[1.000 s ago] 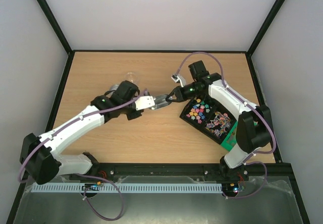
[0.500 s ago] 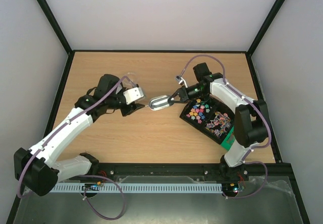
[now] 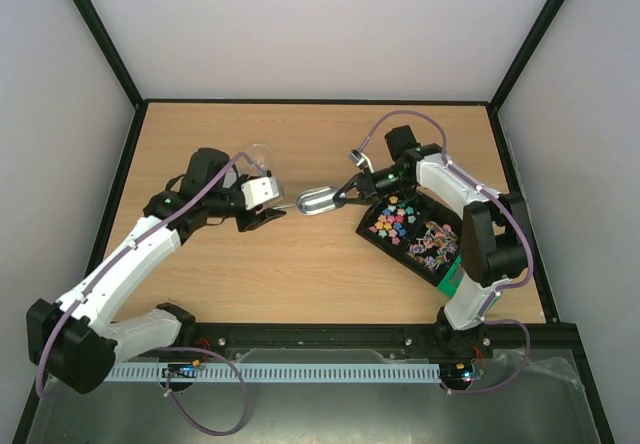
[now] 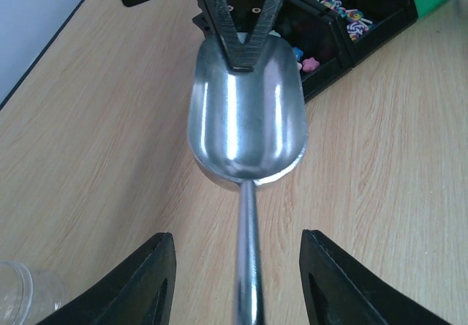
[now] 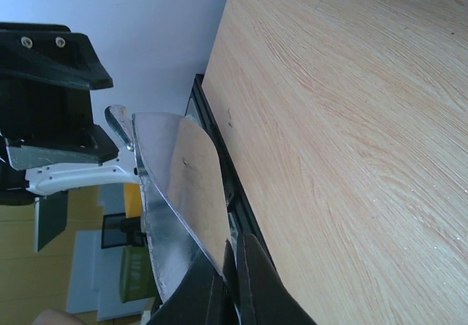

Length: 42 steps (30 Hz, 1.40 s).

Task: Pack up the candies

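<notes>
Worktop [image 3: 300, 274]: light wooden board with a dark frame; both arms reach in from its near edge and meet around its middle.
Scoop [image 3: 314, 201]: metal, near the middle of the worktop. The bowl points toward the right edge and the handle toward the left. The inside of the bowl shows bare shiny metal. Whether it touches the board cannot be told.
Right claw [image 3: 343, 194]: closed tight, pinching the far rim of the scoop's bowl between its two dark fingers [image 4: 232, 25].
Left claw [image 4: 245, 281]: parted, holding nothing. Its two black fingers [image 4: 150, 285] stand on either side of the scoop's handle with a gap on each side.
Candies [image 3: 392, 220]: small bright pieces in pink, yellow, blue and green, lying in the far compartment of the tray, just beside the right claw.
Tray [image 3: 372, 239]: black, divided, set at an angle by the right edge of the worktop. Its near compartment holds swirl-patterned pieces [image 3: 435, 242].
Green item [image 3: 458, 272]: touching the tray's near end, toward the near right corner; its detail is too small to read.
Clear container [image 3: 258, 154]: transparent, on the worktop just beyond the left wrist, toward the far edge.
</notes>
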Motion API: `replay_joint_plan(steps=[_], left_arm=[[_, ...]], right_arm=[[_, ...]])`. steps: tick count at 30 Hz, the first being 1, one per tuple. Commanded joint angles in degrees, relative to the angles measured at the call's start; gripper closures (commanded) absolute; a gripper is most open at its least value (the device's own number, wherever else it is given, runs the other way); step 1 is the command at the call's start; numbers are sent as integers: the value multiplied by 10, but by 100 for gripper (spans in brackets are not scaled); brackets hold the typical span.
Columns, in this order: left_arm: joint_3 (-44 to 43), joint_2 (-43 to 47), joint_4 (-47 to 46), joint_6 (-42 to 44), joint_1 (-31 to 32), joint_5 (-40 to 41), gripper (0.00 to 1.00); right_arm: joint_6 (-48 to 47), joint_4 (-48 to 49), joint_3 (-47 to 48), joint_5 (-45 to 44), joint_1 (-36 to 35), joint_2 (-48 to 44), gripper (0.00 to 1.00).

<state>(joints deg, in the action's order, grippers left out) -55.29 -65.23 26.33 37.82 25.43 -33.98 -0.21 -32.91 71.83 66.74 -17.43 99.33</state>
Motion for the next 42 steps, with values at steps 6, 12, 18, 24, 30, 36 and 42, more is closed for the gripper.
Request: replay_joint_plan(steps=[6,12,18,24,30,36,42], left_arm=[[30,25,-35,-12,24,-6,55],[24,14,-48,-22,35,22,64],[20,5,-53,-29,49,35,73],[19,-3,-59,-38,54,42,81],[13,-2,-60,-51,54,46,97],[-3,-15,-18,-91,51,66,98],[-38,-52,48,-162,47,72,98]], right_arm=[[22,-3,-3,54,1,-13,99],[18,-6,-6,55,1,-20,99],[18,-8,-8,59,1,-20,99],[13,-13,-9,59,1,-19,99],[12,-11,-9,45,1,-20,94],[-99,-98,92,-137,27,-19,25],[-251,-145,140,-326,110,-11,16]])
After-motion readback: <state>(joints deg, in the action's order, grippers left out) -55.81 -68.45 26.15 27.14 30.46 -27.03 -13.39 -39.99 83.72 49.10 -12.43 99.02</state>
